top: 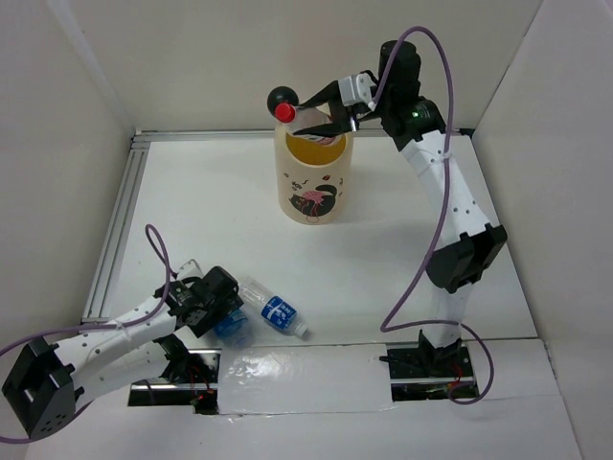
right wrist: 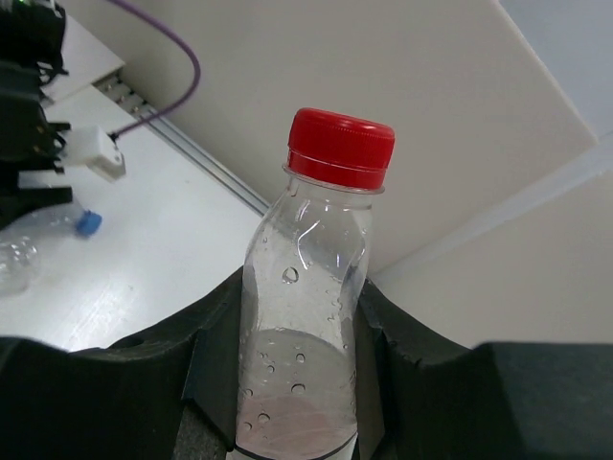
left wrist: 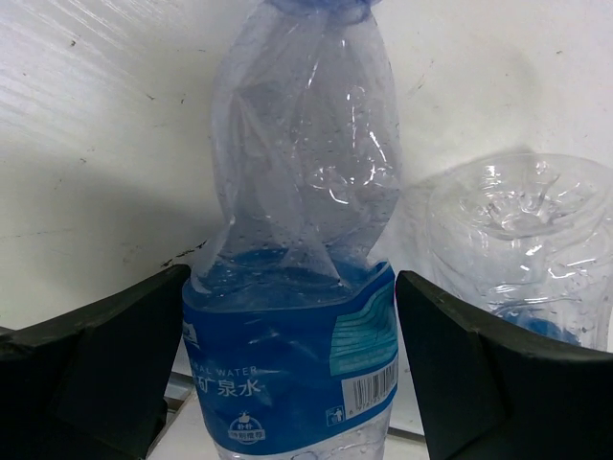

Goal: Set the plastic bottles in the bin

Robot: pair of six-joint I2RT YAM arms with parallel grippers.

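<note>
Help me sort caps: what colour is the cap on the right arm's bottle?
Red cap on the clear bottle; best in the right wrist view.

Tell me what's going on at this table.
The right gripper is shut on a red-capped clear bottle and holds it at the mouth of the cream bin on the far side of the table. Near the arms' bases, the left gripper is open, its fingers on either side of a crumpled blue-labelled bottle. Another bottle lies beside it, not yet picked up.
</note>
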